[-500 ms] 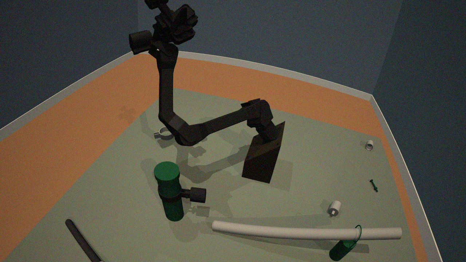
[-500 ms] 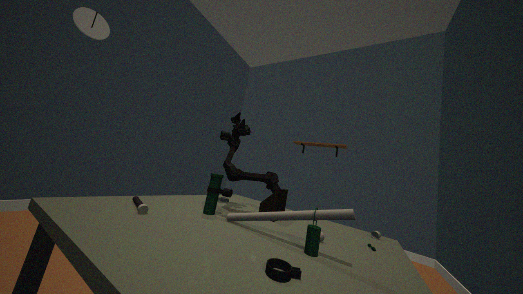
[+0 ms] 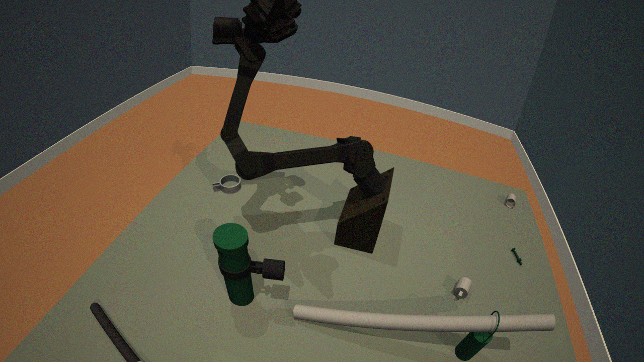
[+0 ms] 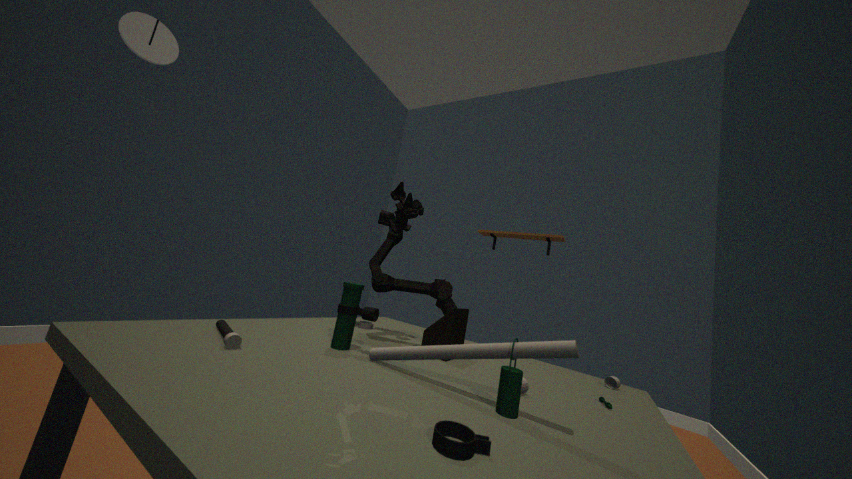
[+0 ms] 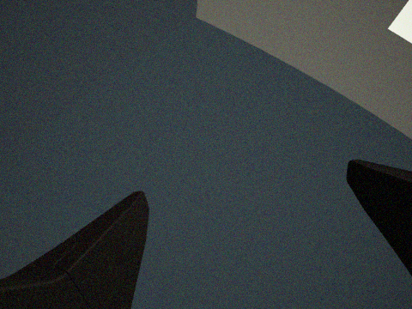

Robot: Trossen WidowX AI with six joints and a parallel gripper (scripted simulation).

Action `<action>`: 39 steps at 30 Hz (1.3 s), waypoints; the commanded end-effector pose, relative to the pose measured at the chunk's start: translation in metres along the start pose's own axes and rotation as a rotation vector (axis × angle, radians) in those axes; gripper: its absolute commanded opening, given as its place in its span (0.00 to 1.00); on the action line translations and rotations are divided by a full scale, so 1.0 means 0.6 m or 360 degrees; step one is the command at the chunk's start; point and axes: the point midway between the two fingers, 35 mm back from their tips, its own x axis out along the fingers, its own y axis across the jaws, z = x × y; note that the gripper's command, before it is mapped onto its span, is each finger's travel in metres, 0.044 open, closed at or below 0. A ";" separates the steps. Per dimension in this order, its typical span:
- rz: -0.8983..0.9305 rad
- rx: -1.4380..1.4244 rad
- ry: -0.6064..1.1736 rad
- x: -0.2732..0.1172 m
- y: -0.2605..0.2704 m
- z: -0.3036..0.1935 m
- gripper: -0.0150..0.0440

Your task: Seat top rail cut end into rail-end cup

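The white rail passes through the thin green loop on the short green post. Its left end is outside the dark rail-end cup, with a gap between them. The cup hangs on the black brace band around the big green post, somewhat below the post cap. My gripper is open and empty, high above the table and away from the rail. Its fingertips are not visible in the top view.
A grey ring clamp lies behind the post. A black clamp lies near the front. White fittings and a green bolt lie right. A dark rod lies left.
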 end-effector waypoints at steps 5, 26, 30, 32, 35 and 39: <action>0.0108 0.0090 0.0224 0.059 0.051 0.085 1.00; 0.0566 0.0631 0.1022 0.251 0.375 0.056 1.00; 0.0673 0.0797 0.1331 0.259 0.476 0.003 1.00; 0.0712 0.0882 0.1505 0.254 0.526 -0.027 1.00; 0.0750 0.1008 0.1790 0.235 0.598 -0.075 1.00; 0.0751 0.1165 0.2209 0.188 0.686 -0.140 1.00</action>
